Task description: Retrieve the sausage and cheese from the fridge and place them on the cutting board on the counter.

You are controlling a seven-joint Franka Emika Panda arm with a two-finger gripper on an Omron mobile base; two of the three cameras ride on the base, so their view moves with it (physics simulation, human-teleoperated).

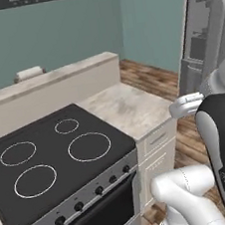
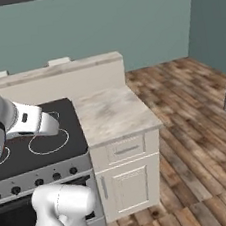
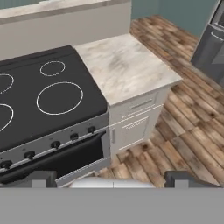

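Two fingertips (image 3: 39, 178) set wide apart at 6 o'clock of hand view, gripper (image 3: 111, 180) holding nothing. Beyond, stove (image 3: 48, 94) at 9 o'clock, counter (image 3: 124, 65) at 12 to 1 o'clock, bare stone, no board on visible part. Fridge (image 1: 202, 37) well apart at 2 o'clock in left base view, handle (image 1: 213, 33) pale, door apparently closed. Sausage, cheese out of sight, presumably inside fridge. Nothing done yet: approach, door, both fetches, both placements left.
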